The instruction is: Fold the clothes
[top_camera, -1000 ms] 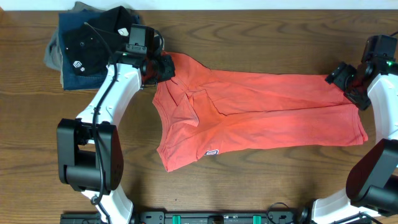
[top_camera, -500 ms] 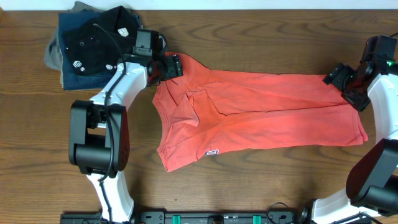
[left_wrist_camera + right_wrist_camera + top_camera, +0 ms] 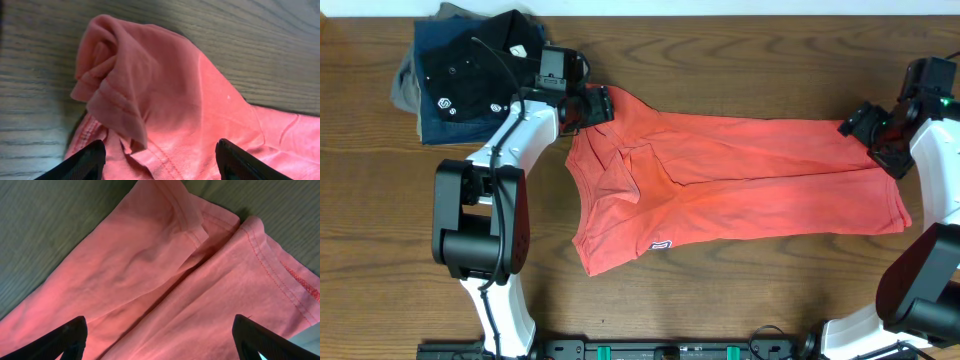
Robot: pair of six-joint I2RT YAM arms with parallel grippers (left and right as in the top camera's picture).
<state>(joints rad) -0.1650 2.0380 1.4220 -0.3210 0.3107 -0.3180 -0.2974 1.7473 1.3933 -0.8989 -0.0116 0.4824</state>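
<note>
Two arms work at the desk [image 3: 720,310], one at each end of a red-orange T-shirt [image 3: 750,175]. The T-shirt lies spread lengthwise across the middle of the desk, neck end toward the left arm and hem end toward the right arm. Its left portion is creased and folded over itself, and a small white label [image 3: 662,244] shows near the lower edge.

1. Left fingers [image 3: 592,106]: positioned at the upper-left corner of the T-shirt. In the left wrist view both tips sit at the bottom corners of the frame, spread wide, with cloth spanning the space between them. A sleeve [image 3: 112,75] is bunched into a raised lump ahead of the tips. Contact between tips and cloth cannot be confirmed.

2. Right fingers [image 3: 868,126]: positioned at the upper-right corner of the T-shirt. In the right wrist view both tips are spread wide at the bottom corners of the frame. Below them lies the stitched hem [image 3: 270,260], with two layers of fabric meeting along a shadowed crease.

3. Other items: a black shirt [image 3: 470,65] with small white logos rests on a blue garment [image 3: 442,128] and a khaki garment [image 3: 405,92] at the far left corner of the desk, just beside the left arm.
</note>
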